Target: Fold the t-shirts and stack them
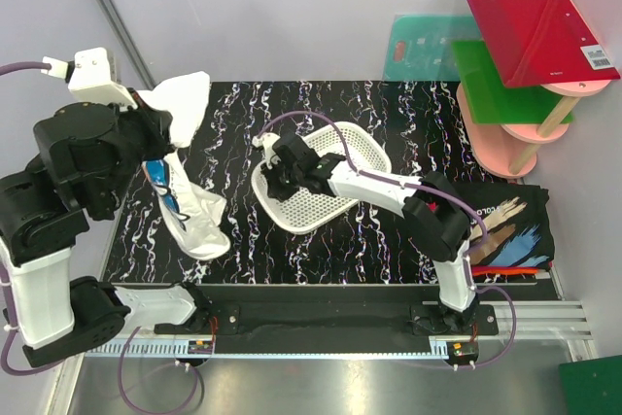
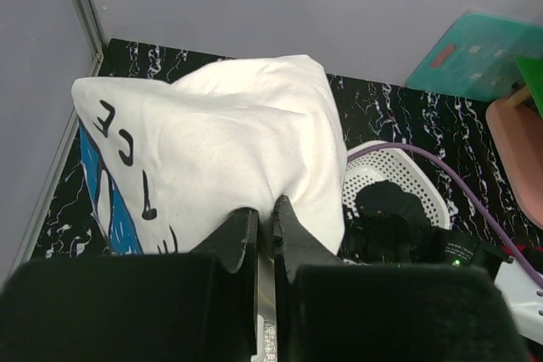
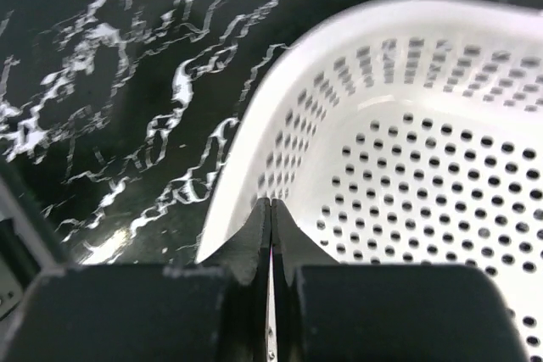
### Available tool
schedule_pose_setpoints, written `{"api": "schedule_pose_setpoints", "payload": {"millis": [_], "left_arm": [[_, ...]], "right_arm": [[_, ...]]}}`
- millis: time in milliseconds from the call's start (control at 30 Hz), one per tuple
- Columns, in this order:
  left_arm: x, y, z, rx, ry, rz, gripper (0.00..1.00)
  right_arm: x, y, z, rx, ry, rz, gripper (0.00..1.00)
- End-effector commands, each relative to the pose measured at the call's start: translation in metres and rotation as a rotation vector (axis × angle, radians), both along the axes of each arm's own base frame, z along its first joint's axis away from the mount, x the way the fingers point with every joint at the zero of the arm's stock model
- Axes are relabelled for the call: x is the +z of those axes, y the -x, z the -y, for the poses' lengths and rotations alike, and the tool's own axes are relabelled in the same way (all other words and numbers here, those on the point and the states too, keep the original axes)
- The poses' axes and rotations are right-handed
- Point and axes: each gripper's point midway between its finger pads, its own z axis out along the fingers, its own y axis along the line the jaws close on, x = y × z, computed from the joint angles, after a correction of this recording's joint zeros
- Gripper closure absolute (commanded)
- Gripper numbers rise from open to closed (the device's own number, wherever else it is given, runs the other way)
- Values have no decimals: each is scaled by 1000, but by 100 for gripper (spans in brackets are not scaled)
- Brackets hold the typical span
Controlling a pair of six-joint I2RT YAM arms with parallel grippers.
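Observation:
My left gripper [image 1: 163, 138] is shut on the white t-shirt [image 1: 194, 216] and holds it up over the left of the table, its lower end resting on the surface. In the left wrist view the jaws [image 2: 265, 209] pinch the white cloth [image 2: 221, 142], which shows black letters and blue print. My right gripper [image 1: 268, 174] is shut, its tips [image 3: 270, 203] at the left rim of the white mesh basket [image 3: 407, 125]. The black t-shirt with brushstroke print [image 1: 505, 225] lies folded at the right edge, with a red-orange one [image 1: 510, 269] showing under it.
The mesh basket [image 1: 326, 182] sits mid-table. A pink tiered stand [image 1: 530, 123] with red and green panels stands at the back right, with a teal board [image 1: 423, 46] against the wall. A grey wall and metal post border the left side.

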Motion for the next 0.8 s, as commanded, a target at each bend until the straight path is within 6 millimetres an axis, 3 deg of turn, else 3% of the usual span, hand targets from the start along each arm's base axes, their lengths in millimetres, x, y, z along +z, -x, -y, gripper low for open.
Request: {"api": "schedule_pose_setpoints", "payload": {"millis": [0, 133, 267, 300, 367, 400, 467, 533, 633, 767], "left_arm": [[14, -5, 3, 10, 37, 51, 100], [9, -7, 6, 0, 22, 37, 100], [5, -9, 11, -14, 21, 26, 100], [3, -10, 12, -16, 15, 22, 100], [2, -10, 13, -19, 15, 19, 100], [0, -10, 13, -17, 9, 14, 100], [-2, -10, 12, -14, 8, 13, 100], [-6, -11, 13, -11, -3, 4, 100], [-10, -13, 13, -5, -11, -5, 100], [-13, -13, 12, 6, -17, -9, 100]], "right_arm": [[30, 13, -4, 87, -98, 12, 100], [43, -14, 29, -125, -54, 139, 100], [84, -45, 78, -403, -69, 348, 100], [104, -48, 92, -465, -113, 412, 100], [124, -60, 130, -647, -100, 516, 100], [141, -62, 156, -736, -108, 584, 100], [153, -63, 189, -838, -103, 629, 100], [152, -76, 229, -947, -62, 638, 100], [126, -90, 281, -1062, 31, 556, 100], [71, -90, 320, -1126, 190, 390, 100]]}}
